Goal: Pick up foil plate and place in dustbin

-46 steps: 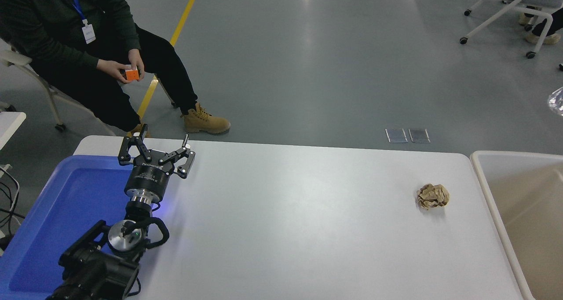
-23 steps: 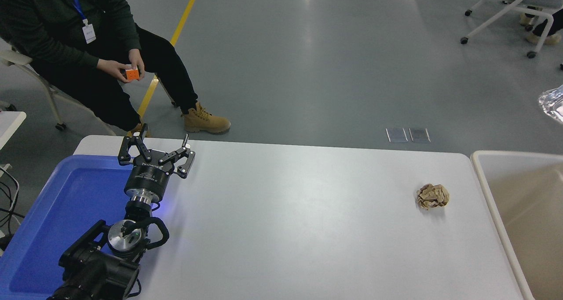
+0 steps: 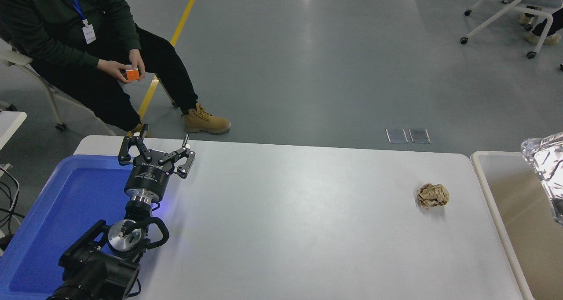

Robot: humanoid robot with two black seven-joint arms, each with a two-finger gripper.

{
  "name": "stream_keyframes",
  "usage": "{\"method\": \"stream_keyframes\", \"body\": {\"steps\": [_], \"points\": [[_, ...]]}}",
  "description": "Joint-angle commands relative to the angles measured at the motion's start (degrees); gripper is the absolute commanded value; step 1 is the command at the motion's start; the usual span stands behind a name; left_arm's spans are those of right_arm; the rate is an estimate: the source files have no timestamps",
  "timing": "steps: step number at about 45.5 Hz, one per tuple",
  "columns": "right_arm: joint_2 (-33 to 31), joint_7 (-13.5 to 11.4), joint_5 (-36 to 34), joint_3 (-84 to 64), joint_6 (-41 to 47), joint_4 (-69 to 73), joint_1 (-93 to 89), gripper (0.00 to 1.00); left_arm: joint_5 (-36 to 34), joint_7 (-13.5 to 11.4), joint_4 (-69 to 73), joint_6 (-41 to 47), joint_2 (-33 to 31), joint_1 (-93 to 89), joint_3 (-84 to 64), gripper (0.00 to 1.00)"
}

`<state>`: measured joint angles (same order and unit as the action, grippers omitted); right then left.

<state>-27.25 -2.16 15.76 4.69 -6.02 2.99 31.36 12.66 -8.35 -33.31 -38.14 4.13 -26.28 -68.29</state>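
A silver foil plate [image 3: 547,172] is hanging at the right edge of the picture, over the open beige dustbin [image 3: 488,190] that is standing just beside the white table [image 3: 286,221]. The right gripper holding it is lying outside the picture, so its fingers cannot be judged. The left gripper [image 3: 156,152] is sitting parked at the lower left, over the edge of a blue tray [image 3: 66,203], with its fingers spread apart and holding nothing. A crumpled brown paper ball [image 3: 433,196] is resting on the table near the dustbin.

The drop looks close. Doing it well probably means bringing the plate fully inside the rim and low before letting go, since light foil may catch the edge.

Compared with half a second ago, the plate is sitting lower and showing more, now over the dustbin.
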Motion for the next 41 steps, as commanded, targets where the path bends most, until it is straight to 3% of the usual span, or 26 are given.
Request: {"method": "stream_keyframes", "body": {"steps": [1, 16, 17, 19, 21, 22, 23, 33, 41], "points": [[3.2, -2.1, -5.5, 2.4, -3.9, 0.5, -3.5, 0.0, 0.0, 0.0, 0.0, 0.0, 0.0, 0.0, 0.0, 0.99], [4.0, -2.3, -5.5, 6.4, -6.2, 1.0, -5.1, 0.0, 0.0, 0.0, 0.0, 0.0, 0.0, 0.0, 0.0, 0.99], [4.0, -2.3, -5.5, 6.4, -6.4, 1.0, -5.1, 0.05, 0.1, 0.0, 0.0, 0.0, 0.0, 0.0, 0.0, 0.99], [4.0, -2.3, -5.5, 6.6, -6.5, 1.0, -5.1, 0.23, 0.0, 0.0, 0.0, 0.0, 0.0, 0.0, 0.0, 0.99], [3.9, -2.3, -5.5, 6.9, -6.6, 1.0, -5.0, 0.6, 0.0, 0.0, 0.0, 0.0, 0.0, 0.0, 0.0, 0.99], [3.8, -2.3, -5.5, 7.1, -6.5, 1.0, -5.0, 0.94, 0.0, 0.0, 0.0, 0.0, 0.0, 0.0, 0.0, 0.99], [3.8, -2.3, -5.5, 7.2, -6.4, 1.0, -5.0, 1.0, 0.1, 0.0, 0.0, 0.0, 0.0, 0.0, 0.0, 0.99], [3.1, -2.2, -5.5, 7.1, -5.8, 1.7, -4.9, 1.0, 0.0, 0.0, 0.0, 0.0, 0.0, 0.0, 0.0, 0.99], [-1.9, -2.1, -5.3, 6.3, -5.8, 8.8, -3.7, 1.0, 0.1, 0.0, 0.0, 0.0, 0.0, 0.0, -0.1, 0.99]]}}
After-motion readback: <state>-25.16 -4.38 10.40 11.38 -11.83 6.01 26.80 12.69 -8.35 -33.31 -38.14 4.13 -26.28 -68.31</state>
